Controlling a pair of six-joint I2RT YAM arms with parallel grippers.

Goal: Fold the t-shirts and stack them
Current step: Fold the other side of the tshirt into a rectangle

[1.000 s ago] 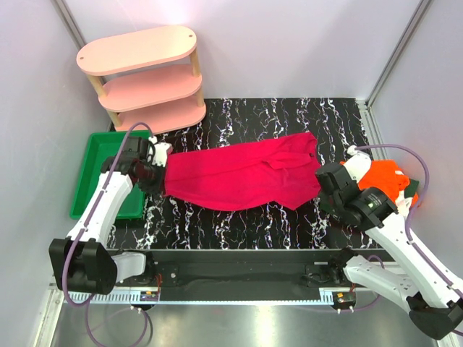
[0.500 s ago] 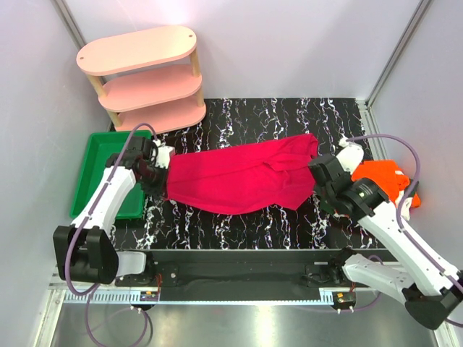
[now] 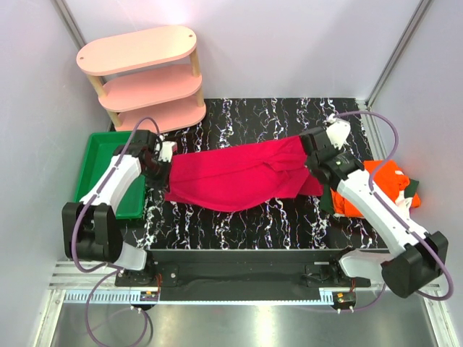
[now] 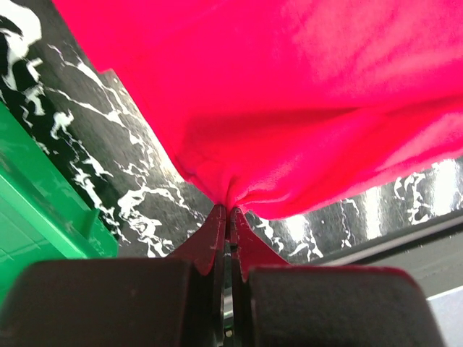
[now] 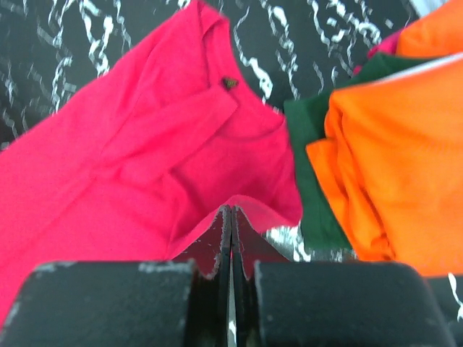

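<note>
at the left, beside the green tray [image 3: 98,166], the left pincer [image 4: 230,211] is clamped tight on a bunched edge of the crimson t-shirt [image 3: 239,177]. the shirt is stretched between both arms over the black marble-patterned table [image 3: 253,119], its long axis running left to right and angling slightly toward the far right, collar end at the right. there the right pincer [image 5: 230,210], jaws pressed together, pinches the shirt's edge. just right of it lie the dark green t-shirt [image 5: 307,173] and, on top, the orange t-shirt [image 3: 383,181].
</note>
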